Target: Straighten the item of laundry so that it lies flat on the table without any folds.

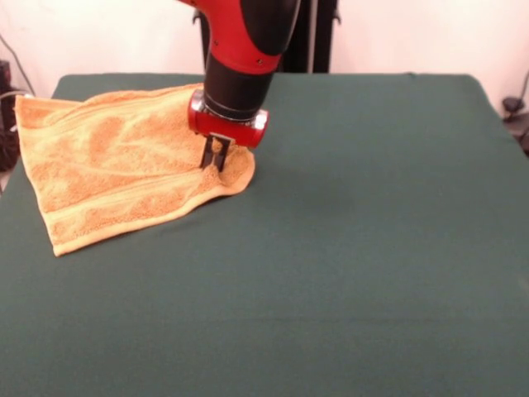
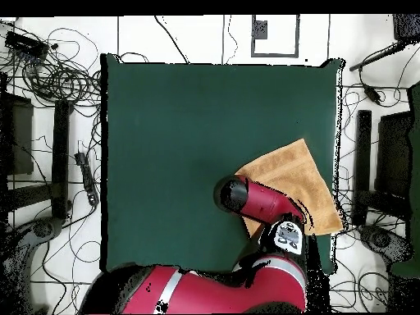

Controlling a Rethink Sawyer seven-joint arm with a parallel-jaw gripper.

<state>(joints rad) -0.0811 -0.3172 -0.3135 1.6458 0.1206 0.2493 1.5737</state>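
We saw the claw (image 1: pixel 216 155) pinching a raised fold of the golden-orange towel (image 1: pixel 116 169) at its corner, on the green desk (image 1: pixel 372 248).

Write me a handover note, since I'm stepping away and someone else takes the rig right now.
Pincer: down on the towel's corner nearest the table's middle, shut on a pinch of cloth.
Towel: golden-orange, at the table's edge on the front view's left; one corner reaches past the edge. It lies at an angle, mostly spread, rumpled near the pincer.
Done: corner gripped.
Left: probably pull that corner out toward the table's middle, smooth the wrinkles, release, check that it lies flat.
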